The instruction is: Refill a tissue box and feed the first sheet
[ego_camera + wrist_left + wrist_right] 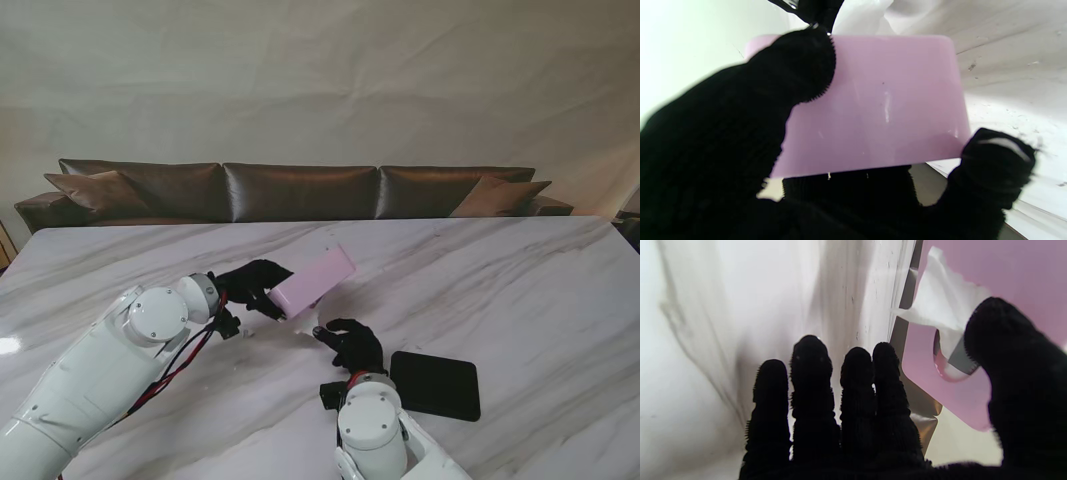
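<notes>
Gripping the tilted pink box (pixel 313 281) clear of the table (pixel 520 290), the left hand (pixel 250 284) presents its slot, tissue (pixel 942 308) already poking out, while the right hand (pixel 352 343), partly open and empty, waits beside it.

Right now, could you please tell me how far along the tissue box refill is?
Mostly done: a white tissue sheet already pokes through the slot of the pink plastic tissue box. In hand: the left hand holds the box tilted off the marble table, while the right hand is open beside the sheet. Left: setting the box down. The flat black panel lies unused.
</notes>
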Action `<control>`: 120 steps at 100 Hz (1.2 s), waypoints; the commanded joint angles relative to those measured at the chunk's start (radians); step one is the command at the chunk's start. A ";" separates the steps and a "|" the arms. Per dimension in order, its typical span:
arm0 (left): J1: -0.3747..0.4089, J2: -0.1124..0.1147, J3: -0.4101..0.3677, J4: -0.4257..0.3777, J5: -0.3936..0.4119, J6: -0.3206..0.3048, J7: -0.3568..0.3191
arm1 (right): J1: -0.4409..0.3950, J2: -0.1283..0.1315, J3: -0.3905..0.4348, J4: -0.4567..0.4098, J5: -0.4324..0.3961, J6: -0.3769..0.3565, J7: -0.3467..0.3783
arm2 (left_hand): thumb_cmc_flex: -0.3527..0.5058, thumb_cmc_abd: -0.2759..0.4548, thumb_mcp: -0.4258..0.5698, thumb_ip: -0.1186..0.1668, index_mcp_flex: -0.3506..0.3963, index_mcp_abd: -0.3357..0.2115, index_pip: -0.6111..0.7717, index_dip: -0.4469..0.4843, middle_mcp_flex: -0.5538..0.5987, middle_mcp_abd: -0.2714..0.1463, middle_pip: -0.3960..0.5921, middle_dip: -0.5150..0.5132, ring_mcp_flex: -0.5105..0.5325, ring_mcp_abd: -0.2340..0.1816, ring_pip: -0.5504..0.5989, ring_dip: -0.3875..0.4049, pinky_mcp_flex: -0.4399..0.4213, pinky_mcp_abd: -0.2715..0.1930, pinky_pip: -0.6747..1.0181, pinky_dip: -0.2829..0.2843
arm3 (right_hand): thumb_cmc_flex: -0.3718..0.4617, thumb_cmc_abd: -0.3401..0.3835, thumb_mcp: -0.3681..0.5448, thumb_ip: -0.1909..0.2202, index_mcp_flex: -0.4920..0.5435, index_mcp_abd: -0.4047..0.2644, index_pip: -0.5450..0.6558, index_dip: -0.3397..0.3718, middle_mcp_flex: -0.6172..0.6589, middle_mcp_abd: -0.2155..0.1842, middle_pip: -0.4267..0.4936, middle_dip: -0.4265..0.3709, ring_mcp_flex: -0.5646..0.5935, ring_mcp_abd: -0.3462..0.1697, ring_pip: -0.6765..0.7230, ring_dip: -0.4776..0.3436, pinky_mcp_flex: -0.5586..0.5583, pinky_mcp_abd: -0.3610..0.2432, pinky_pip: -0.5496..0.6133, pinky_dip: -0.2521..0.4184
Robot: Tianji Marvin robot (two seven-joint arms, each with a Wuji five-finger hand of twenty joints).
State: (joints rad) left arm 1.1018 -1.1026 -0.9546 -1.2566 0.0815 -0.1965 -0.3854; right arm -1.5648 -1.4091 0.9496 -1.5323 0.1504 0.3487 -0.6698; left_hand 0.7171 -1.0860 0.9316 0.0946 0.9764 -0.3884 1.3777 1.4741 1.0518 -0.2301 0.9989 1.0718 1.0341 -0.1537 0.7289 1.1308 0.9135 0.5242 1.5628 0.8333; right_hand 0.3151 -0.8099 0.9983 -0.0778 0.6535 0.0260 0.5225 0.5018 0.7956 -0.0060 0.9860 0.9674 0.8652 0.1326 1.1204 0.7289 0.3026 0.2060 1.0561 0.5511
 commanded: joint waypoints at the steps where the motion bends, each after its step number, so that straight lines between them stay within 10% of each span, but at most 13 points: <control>1: 0.007 0.001 -0.002 -0.018 -0.003 -0.007 -0.017 | 0.015 -0.008 -0.003 0.004 0.003 0.001 0.026 | 0.090 0.296 0.270 0.173 0.023 -0.026 0.040 0.008 0.182 0.085 0.345 0.066 0.218 0.066 0.740 0.103 -0.016 -0.486 0.292 -0.012 | -0.012 0.021 -0.021 0.003 -0.026 0.018 -0.015 -0.014 -0.020 -0.001 0.004 -0.009 -0.011 0.000 0.004 0.013 -0.001 0.010 0.023 0.022; 34: 0.008 0.001 0.010 -0.026 -0.008 -0.019 -0.021 | 0.053 -0.023 -0.034 0.047 0.039 -0.027 0.021 | 0.089 0.298 0.268 0.173 0.020 -0.028 0.038 0.009 0.181 0.084 0.345 0.066 0.218 0.066 0.740 0.103 -0.016 -0.487 0.293 -0.014 | 0.081 0.073 0.034 0.058 0.125 -0.069 0.089 0.008 0.027 -0.011 0.034 0.004 0.020 -0.003 0.026 0.013 0.015 0.008 0.039 0.019; 43: 0.005 0.000 0.013 -0.022 -0.011 -0.021 -0.020 | 0.063 -0.032 -0.038 0.070 0.042 -0.033 0.004 | 0.090 0.298 0.268 0.173 0.020 -0.029 0.038 0.010 0.182 0.084 0.344 0.066 0.218 0.066 0.740 0.103 -0.016 -0.487 0.293 -0.014 | 0.197 0.070 0.145 -0.017 0.172 -0.180 0.409 -0.210 0.076 -0.014 0.043 0.050 0.048 -0.002 0.040 0.004 0.027 0.007 0.056 0.010; 72: 0.008 0.002 0.011 -0.020 -0.007 -0.022 -0.022 | 0.044 -0.027 -0.018 0.054 0.004 -0.015 -0.014 | 0.089 0.300 0.268 0.173 0.017 -0.033 0.037 0.011 0.180 0.083 0.344 0.066 0.217 0.064 0.738 0.103 -0.016 -0.487 0.293 -0.015 | 0.272 0.152 0.178 -0.044 0.246 -0.203 0.483 -0.024 0.112 -0.004 0.081 0.097 0.064 0.005 0.055 -0.001 0.023 0.007 0.070 0.005; 120: 0.015 0.004 0.000 -0.031 0.005 -0.011 -0.019 | -0.038 -0.001 0.037 -0.042 -0.049 0.070 0.011 | 0.088 0.301 0.267 0.174 0.018 -0.033 0.036 0.014 0.181 0.082 0.344 0.067 0.216 0.064 0.737 0.104 -0.016 -0.487 0.294 -0.016 | 0.272 0.140 0.185 -0.038 0.257 -0.190 0.474 0.010 0.123 0.007 0.085 0.109 0.062 0.006 0.053 -0.002 0.017 0.010 0.062 0.002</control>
State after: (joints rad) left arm 1.1149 -1.0991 -0.9490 -1.2784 0.0849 -0.2126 -0.3918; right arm -1.5900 -1.4132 0.9828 -1.5693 0.1041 0.4166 -0.6715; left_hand 0.7171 -1.0860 0.9317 0.0946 0.9764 -0.3884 1.3777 1.4740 1.0518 -0.2300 0.9990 1.0719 1.0341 -0.1537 0.7289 1.1308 0.9135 0.5242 1.5628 0.8240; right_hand 0.5584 -0.6850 1.1364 -0.1131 0.8554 -0.1138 0.9555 0.4790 0.8852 -0.0058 1.0435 1.0561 0.9059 0.1354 1.1289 0.7288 0.3271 0.2060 1.0921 0.5504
